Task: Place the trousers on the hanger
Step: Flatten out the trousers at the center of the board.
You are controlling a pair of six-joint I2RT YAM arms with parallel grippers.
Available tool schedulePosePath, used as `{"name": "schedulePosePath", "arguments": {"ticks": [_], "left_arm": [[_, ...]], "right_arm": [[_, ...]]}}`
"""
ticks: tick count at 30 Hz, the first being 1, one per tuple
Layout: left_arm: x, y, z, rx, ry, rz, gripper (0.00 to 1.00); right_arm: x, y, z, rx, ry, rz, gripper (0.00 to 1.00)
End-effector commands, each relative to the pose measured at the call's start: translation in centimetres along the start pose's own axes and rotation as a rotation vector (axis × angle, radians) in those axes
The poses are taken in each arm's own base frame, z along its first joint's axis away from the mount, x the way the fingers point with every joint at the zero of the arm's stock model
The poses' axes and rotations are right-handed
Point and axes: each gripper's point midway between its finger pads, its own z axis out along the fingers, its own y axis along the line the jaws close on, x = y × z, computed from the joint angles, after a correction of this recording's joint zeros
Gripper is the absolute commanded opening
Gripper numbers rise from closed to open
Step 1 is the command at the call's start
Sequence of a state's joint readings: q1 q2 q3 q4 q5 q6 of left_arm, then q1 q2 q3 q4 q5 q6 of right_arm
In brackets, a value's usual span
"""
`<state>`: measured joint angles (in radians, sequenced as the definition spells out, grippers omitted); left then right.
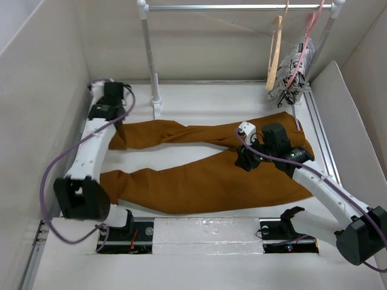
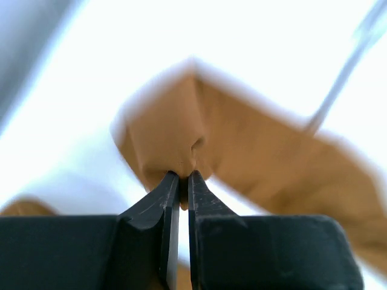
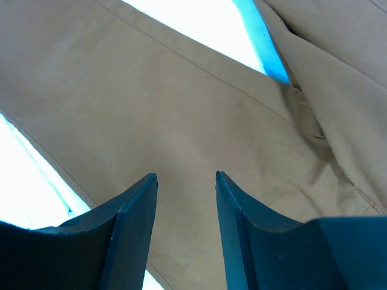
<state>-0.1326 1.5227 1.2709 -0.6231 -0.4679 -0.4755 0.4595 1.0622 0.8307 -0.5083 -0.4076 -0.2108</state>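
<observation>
Rust-brown trousers [image 1: 205, 181] lie flat on the white worktop [image 1: 205, 99], legs towards its left edge and waistband towards its right edge. The near leg runs just beyond the arm bases at the near edge. The far leg lies behind it, and the two splay apart at the cuffs.

Right gripper [image 3: 186, 176]: positioned over the upper thigh, right of centre. Its jaws stand apart with nothing between them. Cloth lies directly below the fingertips; contact cannot be confirmed.

Left gripper [image 2: 183, 176]: positioned towards the far-left corner, at the cuff of the far leg. Its jaws are clamped together on a fold of that cuff, and the fabric puckers at the pinch.

Far edge: a metal rail [image 1: 236, 7] carries the hanger [image 1: 276, 51], pale wood, bare, near the right end and well apart from the trousers. Just beside it hangs a pink hanger [image 1: 306, 36] with patterned cloth [image 1: 293, 75]; neither belongs to this job.

Assessment: the garment is being secured, and nothing is on the hanger yet. The next move appears to call for the right jaws to descend and close on cloth, so both ends can be lifted together. The thin cuff pinch may slip under the trousers' weight.
</observation>
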Motion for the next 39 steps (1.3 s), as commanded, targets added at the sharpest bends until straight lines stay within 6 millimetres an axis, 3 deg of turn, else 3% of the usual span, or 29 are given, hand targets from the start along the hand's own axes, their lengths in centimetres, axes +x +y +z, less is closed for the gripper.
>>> {"name": "schedulePosePath", "arguments": {"ticks": [1,2,7,9,13,15,17,18,19,20,23,25,26,27,29,30,31,33,36,38,39], "left_arm": [[-10.4,3.9,-9.5,0.11,-0.264,-0.271,0.0],[-10.2,4.0,-9.6,0.106,-0.257,-0.268,0.0],[-12.5,4.0,-14.7,0.235,-0.317,-0.382,0.0],[-14.2,4.4,-18.1,0.311,-0.38,-0.439,0.0],[-17.2,5.8,-22.8,0.36,-0.475,-0.53,0.0],[-18.3,6.5,-23.6,0.349,-0.518,-0.561,0.0],[-19.3,6.8,-24.3,0.359,-0.573,-0.586,0.0],[-18.7,6.1,-22.7,0.354,-0.563,-0.557,0.0],[-19.0,6.0,-22.7,0.363,-0.583,-0.56,0.0],[-19.3,5.8,-22.3,0.364,-0.599,-0.566,0.0],[-19.4,3.8,-18.7,0.336,-0.547,-0.506,0.0],[-20.1,2.2,-17.3,0.347,-0.523,-0.478,0.0],[-20.5,0.1,-15.8,0.38,-0.484,-0.45,0.0],[-22.5,-0.6,-17.3,0.432,-0.515,-0.469,0.0],[-23.6,-3.2,-16.6,0.493,-0.459,-0.47,0.0],[-26.1,-3.2,-19.6,0.552,-0.514,-0.513,0.0],[-25.9,-3.6,-18.4,0.525,-0.474,-0.505,0.0],[-27.5,-1.6,-19.5,0.454,-0.54,-0.563,0.0],[-26.4,1.9,-17.7,0.325,-0.518,-0.644,0.0],[-25.6,2.3,-19.6,0.374,-0.513,-0.667,0.0],[-24.6,2.0,-19.1,0.384,-0.485,-0.662,0.0]], "right_arm": [[-0.4,0.8,-0.6,-0.03,-0.018,-0.037,0.49],[-0.4,0.8,-0.6,-0.029,-0.02,-0.042,0.49],[-1.2,0.7,-1.6,-0.006,-0.035,-0.058,0.49],[-1.6,0.8,-2.0,-0.002,-0.049,-0.064,0.49],[-2.5,0.2,-2.8,0.024,-0.069,-0.065,0.47],[-2.5,0.1,-2.9,0.029,-0.065,-0.073,0.44],[-2.8,-0.3,-3.1,0.043,-0.069,-0.072,0.28],[-2.6,-0.7,-3.3,0.065,-0.062,-0.059,0.18],[-2.8,-0.9,-3.5,0.076,-0.064,-0.06,0.04],[-3.0,-1.3,-3.8,0.094,-0.067,-0.055,0.0],[-3.3,-2.0,-4.5,0.122,-0.07,-0.049,0.0],[-3.7,-2.2,-4.8,0.132,-0.074,-0.047,0.0],[-3.9,-2.2,-4.9,0.133,-0.078,-0.047,0.0],[-4.4,-2.5,-5.3,0.146,-0.089,-0.045,0.0],[-4.7,-2.4,-5.6,0.148,-0.097,-0.044,0.0],[-4.8,-2.4,-5.6,0.149,-0.102,-0.045,0.0],[-4.8,-2.4,-5.7,0.15,-0.102,-0.038,0.0],[-4.3,-2.6,-6.2,0.181,-0.089,-0.03,0.0],[-3.5,-3.5,-7.0,0.253,-0.093,-0.017,0.0],[-2.6,-3.9,-7.1,0.263,-0.077,0.002,0.0],[-2.6,-3.8,-7.2,0.255,-0.083,0.009,0.0]]}}
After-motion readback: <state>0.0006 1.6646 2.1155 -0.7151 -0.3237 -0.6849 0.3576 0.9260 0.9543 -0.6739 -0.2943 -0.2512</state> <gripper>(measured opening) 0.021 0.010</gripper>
